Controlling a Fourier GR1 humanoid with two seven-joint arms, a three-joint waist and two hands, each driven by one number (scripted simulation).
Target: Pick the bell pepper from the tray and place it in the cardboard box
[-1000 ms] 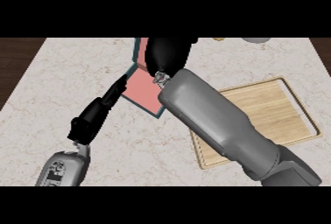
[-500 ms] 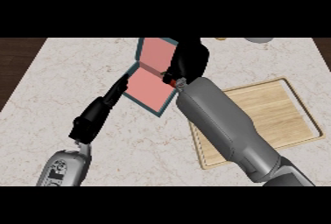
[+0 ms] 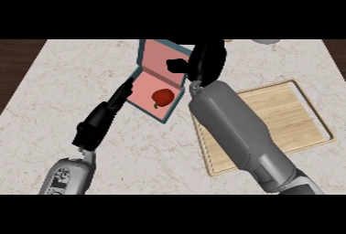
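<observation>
Half a second ago the right arm covered most of the box; now it has swung toward 3 o'clock, and the red bell pepper (image 3: 162, 96) shows lying on the pink floor of the box (image 3: 146, 89). The right robot hand (image 3: 205, 61) hangs over the box's 2 o'clock corner with its fingers relaxed and nothing in them. The left robot hand (image 3: 108, 115) stretches straight toward 1 o'clock, its fingertips at the box's teal wall on the 9 o'clock side; it holds nothing either. The box sits open on the marbled desk (image 3: 61, 87), with the pepper apart from both hands. The wooden tray (image 3: 297, 114) lies at 3 o'clock of the box, partly under the right forearm
</observation>
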